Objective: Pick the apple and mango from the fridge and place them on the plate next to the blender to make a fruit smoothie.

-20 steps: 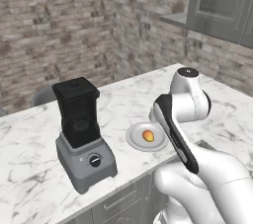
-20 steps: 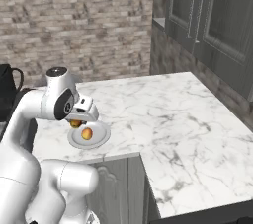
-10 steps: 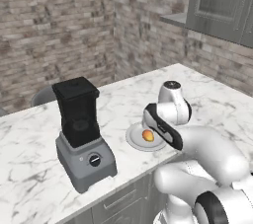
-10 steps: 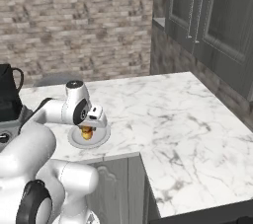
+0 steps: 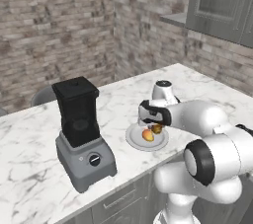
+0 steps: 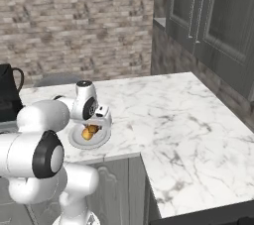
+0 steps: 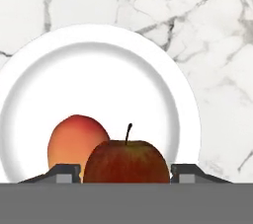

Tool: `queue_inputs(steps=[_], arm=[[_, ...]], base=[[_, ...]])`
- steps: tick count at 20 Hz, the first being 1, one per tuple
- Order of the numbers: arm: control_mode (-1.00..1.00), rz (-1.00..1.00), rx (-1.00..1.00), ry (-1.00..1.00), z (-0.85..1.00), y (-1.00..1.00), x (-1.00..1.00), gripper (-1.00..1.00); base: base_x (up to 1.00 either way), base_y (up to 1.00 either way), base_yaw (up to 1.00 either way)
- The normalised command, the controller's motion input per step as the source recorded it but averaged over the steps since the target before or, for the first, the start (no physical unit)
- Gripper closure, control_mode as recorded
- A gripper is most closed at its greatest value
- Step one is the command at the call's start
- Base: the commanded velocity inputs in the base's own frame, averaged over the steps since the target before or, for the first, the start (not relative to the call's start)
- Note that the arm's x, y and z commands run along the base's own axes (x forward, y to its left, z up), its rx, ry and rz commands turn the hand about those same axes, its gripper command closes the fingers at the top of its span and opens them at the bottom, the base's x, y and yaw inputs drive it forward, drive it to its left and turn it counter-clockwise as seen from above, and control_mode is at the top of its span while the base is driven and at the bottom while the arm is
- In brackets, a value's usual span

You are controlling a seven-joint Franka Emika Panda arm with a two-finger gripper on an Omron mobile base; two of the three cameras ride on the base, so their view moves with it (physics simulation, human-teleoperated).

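Hand view: the apple [image 7: 126, 163] sits between my two fingertips over the plate [image 7: 163, 90], stem up, with the mango [image 7: 74, 146] just beside and partly behind it on the plate. My gripper [image 7: 126, 172] brackets the apple closely; whether the tips press it or stand just off it I cannot tell. On the marble counter [image 5: 123, 99] the plate lies near the blender [image 5: 81, 131], apart from its grey base.

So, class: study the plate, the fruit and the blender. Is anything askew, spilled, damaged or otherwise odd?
Nothing stands out. The mango lies on the plate, with the apple beside it between the gripper fingertips, stem up. The blender stands upright on the counter, lid on. Nothing is spilled or broken.
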Motion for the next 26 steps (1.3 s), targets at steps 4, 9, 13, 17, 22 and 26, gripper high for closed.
queue_inputs(steps=[4, 9, 13, 17, 22, 26], arm=[[-1.0, 0.0, 0.0, 0.0, -0.05, 0.0, 0.15, -1.0], [-1.0, 0.0, 0.0, -0.04, 0.13, 0.0, -0.16, -1.0], [-1.0, 0.01, 0.0, -0.33, 0.73, -0.01, -0.96, -1.0], [-1.0, 0.03, 0.01, -0.46, 0.3, -0.28, -1.0, -1.0], [-1.0, 0.0, 0.08, -0.44, 0.04, -0.62, -1.0, -1.0], [-1.0, 0.0, 0.11, -0.44, 0.3, -0.78, -1.0, -1.0]], base=[[0.0, 0.0, 0.0], [0.0, 0.0, 0.0], [0.0, 0.0, 0.0], [0.0, 0.0, 0.0], [0.0, 0.0, 0.0], [0.0, 0.0, 0.0]])
